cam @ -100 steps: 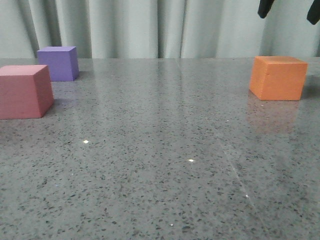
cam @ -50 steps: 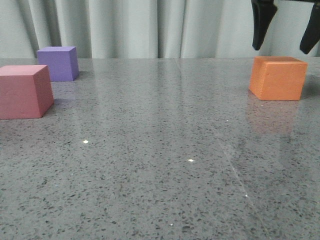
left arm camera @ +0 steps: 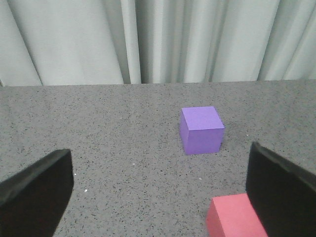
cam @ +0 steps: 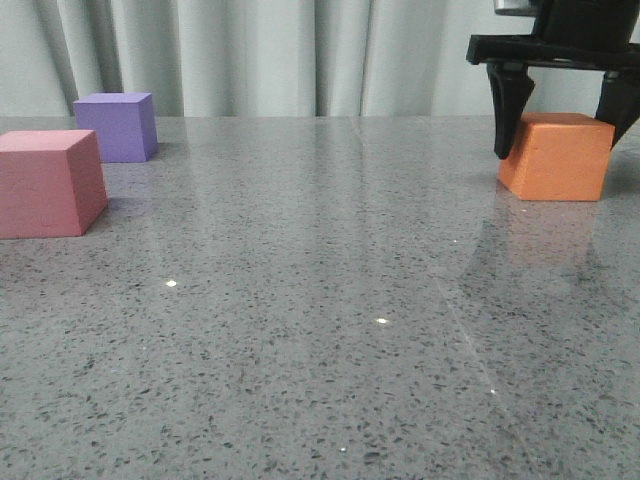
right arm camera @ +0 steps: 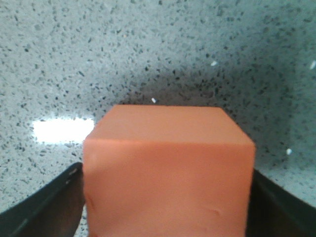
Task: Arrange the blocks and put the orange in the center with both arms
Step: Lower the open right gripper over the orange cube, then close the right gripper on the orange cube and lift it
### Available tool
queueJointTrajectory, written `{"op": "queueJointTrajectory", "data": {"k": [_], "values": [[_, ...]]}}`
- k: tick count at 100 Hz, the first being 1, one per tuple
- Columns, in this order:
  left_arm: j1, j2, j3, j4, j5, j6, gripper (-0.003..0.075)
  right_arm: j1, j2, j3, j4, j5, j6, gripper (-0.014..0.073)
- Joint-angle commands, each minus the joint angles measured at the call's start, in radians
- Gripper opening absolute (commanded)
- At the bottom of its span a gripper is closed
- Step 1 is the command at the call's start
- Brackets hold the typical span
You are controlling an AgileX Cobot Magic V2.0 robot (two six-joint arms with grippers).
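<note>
Grey speckled table (cam: 300,300): your right gripper (cam: 560,125) straddles the orange cube (cam: 557,157) at far right, jaws wide, not gripping. Left gripper (left arm camera: 158,192) gapes empty; pink-red cube (cam: 50,183) and purple cube (cam: 118,126) sit unarranged.

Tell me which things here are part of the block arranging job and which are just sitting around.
Part of the job:
- orange block, with the right hand open around it
- pink block
- purple block
- left hand, open, above the table

Just there:
- grey speckled table
- pale curtain behind
</note>
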Motion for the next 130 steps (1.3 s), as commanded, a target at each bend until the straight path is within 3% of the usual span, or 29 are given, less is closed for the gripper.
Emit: {"op": "queueJointTrajectory", "data": {"k": [1, 10, 27, 37, 72, 95, 130], "values": [[0.001, 0.001, -0.038, -0.012, -0.088, -0.003, 0.0683, -0.003, -0.039, -0.030, 0.014, -0.011, -0.001, 0.0584], [0.001, 0.001, -0.038, -0.012, -0.088, -0.003, 0.0683, -0.003, -0.036, -0.030, 0.023, -0.011, -0.001, 0.0519], [0.001, 0.001, -0.038, -0.012, -0.088, -0.003, 0.0683, -0.003, -0.036, -0.030, 0.023, -0.011, -0.001, 0.0309], [0.001, 0.001, -0.038, -0.012, -0.088, -0.003, 0.0683, -0.003, -0.036, -0.030, 0.023, -0.009, -0.001, 0.0255], [0.001, 0.001, -0.038, -0.012, -0.088, -0.003, 0.0683, -0.003, -0.036, -0.034, 0.022, -0.001, -0.001, 0.0244], [0.001, 0.001, -0.038, -0.012, -0.088, -0.003, 0.0683, 0.010, -0.036, -0.155, 0.020, 0.086, 0.003, 0.0244], [0.001, 0.001, -0.038, -0.012, -0.088, -0.003, 0.0683, 0.128, -0.017, -0.321, 0.012, 0.108, 0.085, 0.0244]]}}
